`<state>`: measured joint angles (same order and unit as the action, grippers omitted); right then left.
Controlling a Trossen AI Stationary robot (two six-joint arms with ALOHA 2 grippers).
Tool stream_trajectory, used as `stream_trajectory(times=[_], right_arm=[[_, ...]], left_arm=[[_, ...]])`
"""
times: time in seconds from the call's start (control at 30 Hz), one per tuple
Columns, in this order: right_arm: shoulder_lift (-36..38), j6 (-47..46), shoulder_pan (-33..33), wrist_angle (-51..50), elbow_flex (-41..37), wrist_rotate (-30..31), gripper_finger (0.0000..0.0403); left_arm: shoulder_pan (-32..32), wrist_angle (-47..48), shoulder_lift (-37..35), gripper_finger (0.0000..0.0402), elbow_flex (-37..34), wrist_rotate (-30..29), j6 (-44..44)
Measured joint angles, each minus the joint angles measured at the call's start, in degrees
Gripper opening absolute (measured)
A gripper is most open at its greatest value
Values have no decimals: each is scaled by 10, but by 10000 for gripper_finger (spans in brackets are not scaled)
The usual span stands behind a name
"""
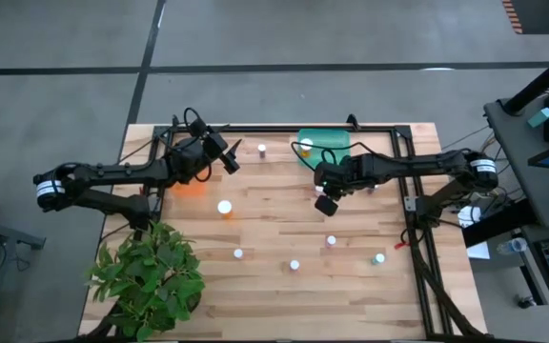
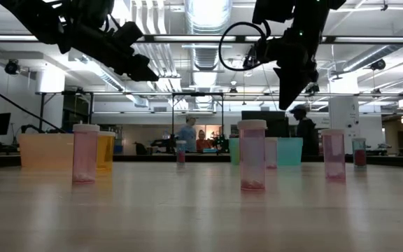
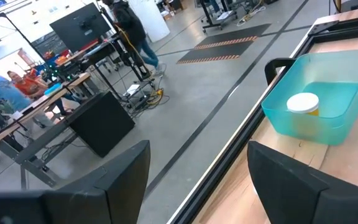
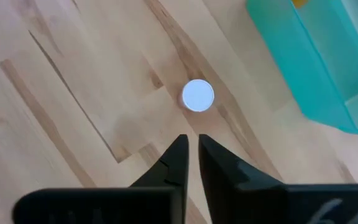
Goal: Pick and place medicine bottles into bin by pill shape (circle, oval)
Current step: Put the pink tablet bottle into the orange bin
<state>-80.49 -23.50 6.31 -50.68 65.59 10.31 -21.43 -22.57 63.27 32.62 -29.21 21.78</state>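
Several small medicine bottles with white caps stand upright on the wooden table, among them one [image 1: 224, 207] at the middle, one [image 1: 261, 149] at the far side and one [image 1: 331, 241] nearer the front. My right gripper [image 4: 191, 142] is shut and empty. It points down just beside a white-capped bottle [image 4: 197, 96] and stands above it in the low view [image 2: 289, 98]. My left gripper [image 3: 197, 186] is open and empty, raised above the orange bin [image 1: 189, 187], and looks toward the teal bin [image 3: 316, 106]. That bin holds one bottle [image 3: 303, 103].
The teal bin [image 1: 322, 145] stands at the table's far edge and the orange bin at the far left. A green plant [image 1: 149, 272] fills the near left corner. A black frame [image 1: 408, 181] borders the table. People stand in the room beyond [image 2: 187, 134].
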Motion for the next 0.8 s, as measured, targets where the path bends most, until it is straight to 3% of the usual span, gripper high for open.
stream_trajectory(times=[0.5,0.8], right_arm=[[1,-70,1,54,-45,25,202],[-8,-90,1,155,-84,48,256]], left_arm=[[0,-1,0,248,0,0,-1],[0,-1,0,248,0,0,-1]])
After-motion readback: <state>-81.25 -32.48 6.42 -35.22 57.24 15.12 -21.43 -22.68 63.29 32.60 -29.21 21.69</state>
